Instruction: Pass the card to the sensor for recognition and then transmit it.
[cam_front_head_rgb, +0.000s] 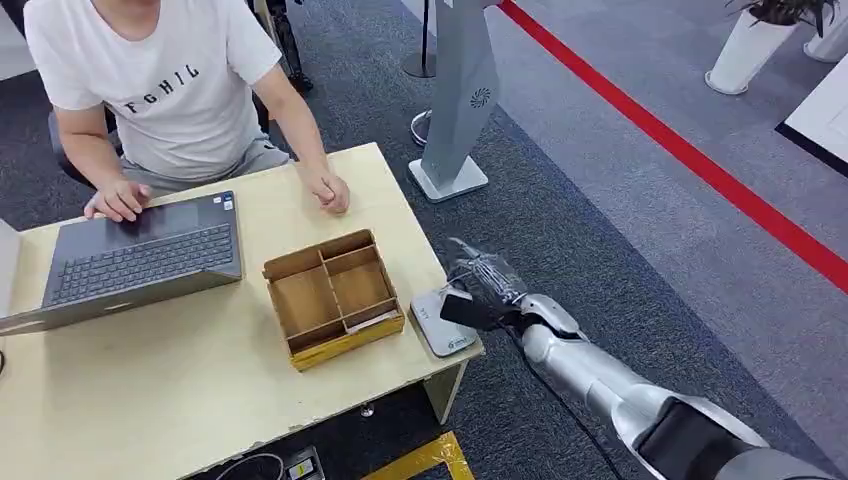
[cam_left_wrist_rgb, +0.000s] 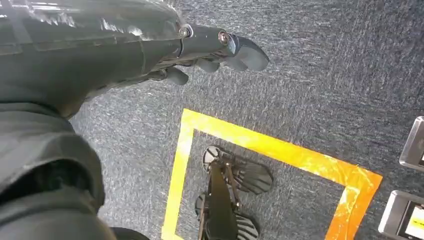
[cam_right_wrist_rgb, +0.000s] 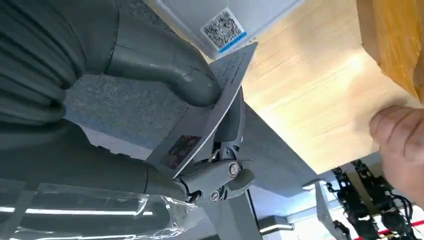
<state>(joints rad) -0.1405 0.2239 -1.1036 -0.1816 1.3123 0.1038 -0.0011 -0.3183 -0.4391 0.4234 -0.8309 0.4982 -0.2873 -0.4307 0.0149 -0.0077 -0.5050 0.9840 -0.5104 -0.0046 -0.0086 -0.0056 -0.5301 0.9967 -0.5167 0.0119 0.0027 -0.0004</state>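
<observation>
My right hand hangs just past the table's right edge, beside the white sensor pad lying on the table's front right corner. In the right wrist view the thumb and darker fingers pinch a thin grey card, its tip close to the sensor with its QR sticker. My left hand hangs over the carpet, fingers loosely curled with nothing in them.
A wooden divided box stands left of the sensor. A laptop sits at the table's left, where a person in a white shirt rests one hand. A grey kiosk stand rises behind the table. Yellow floor tape marks the carpet.
</observation>
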